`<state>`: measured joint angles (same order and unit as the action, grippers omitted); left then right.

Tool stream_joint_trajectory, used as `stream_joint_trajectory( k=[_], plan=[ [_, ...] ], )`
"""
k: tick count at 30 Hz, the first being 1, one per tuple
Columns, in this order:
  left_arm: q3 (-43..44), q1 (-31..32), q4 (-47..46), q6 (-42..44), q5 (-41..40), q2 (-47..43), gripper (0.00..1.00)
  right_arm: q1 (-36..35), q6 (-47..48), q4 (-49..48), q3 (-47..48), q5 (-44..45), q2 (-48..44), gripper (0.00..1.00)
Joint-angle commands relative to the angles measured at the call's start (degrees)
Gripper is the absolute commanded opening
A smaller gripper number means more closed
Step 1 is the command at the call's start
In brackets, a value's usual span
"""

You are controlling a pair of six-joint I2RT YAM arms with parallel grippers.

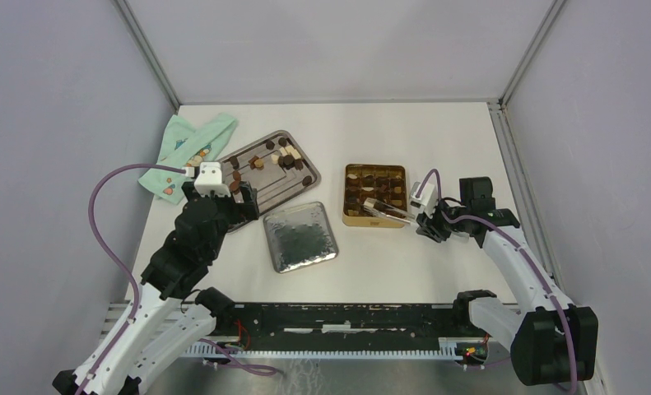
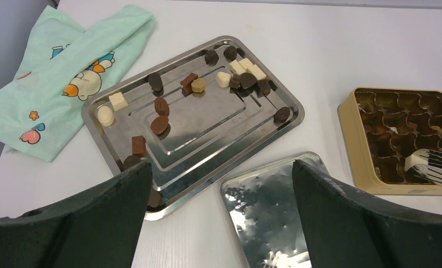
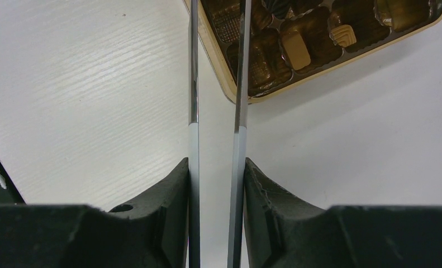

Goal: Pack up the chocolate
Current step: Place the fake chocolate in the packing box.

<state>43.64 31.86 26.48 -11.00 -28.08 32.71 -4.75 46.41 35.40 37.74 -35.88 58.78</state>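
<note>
Now right pincer (image 3: 215,167) pinches tongs (image 3: 193,84); left pincer (image 2: 221,167) gapes.

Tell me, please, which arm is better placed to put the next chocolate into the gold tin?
Right: the right gripper is shut on tongs whose tips hold a white chocolate over the gold tin; the left gripper hangs open and empty by the tray.

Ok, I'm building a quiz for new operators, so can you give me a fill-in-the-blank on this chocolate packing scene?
1. The right gripper is shut on metal ____ that reach into the gold tin.
2. The loose chocolate lies on a ridged steel ____.
3. The left gripper has its jaws ____.
4. The cloth with cartoon prints is ____ in colour.

Missing words: tongs; tray; open; green.
</note>
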Motion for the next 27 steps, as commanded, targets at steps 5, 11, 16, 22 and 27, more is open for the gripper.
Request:
stream_joint_trajectory(
  k=[5, 11, 16, 22, 27],
  plan=[
    [0.2, -0.3, -1.8, 2.5, 0.6, -0.2, 0.99, -0.1, 0.1, -0.9, 1.0, -1.3, -0.5, 0.43],
    [0.2, -0.3, -1.8, 2.5, 0.7, -0.3, 0.99, -0.2, -0.4, -1.3, 1.4, -2.2, -1.2, 0.43],
    [0.2, -0.3, -1.8, 2.5, 1.0, -0.3, 0.99, -0.1, -1.0, -1.7, 2.8, -3.5, -1.9, 0.41],
    [0.2, -0.3, -1.9, 2.5, 1.6, -0.7, 0.99, -0.1, -1.9, -2.5, 4.8, -4.7, -2.1, 0.40],
    [0.2, -0.3, -2.1, 2.3, 3.1, -0.2, 0.99, -0.2, -4.7, -5.5, 5.3, -3.9, -3.0, 0.40]
  ],
)
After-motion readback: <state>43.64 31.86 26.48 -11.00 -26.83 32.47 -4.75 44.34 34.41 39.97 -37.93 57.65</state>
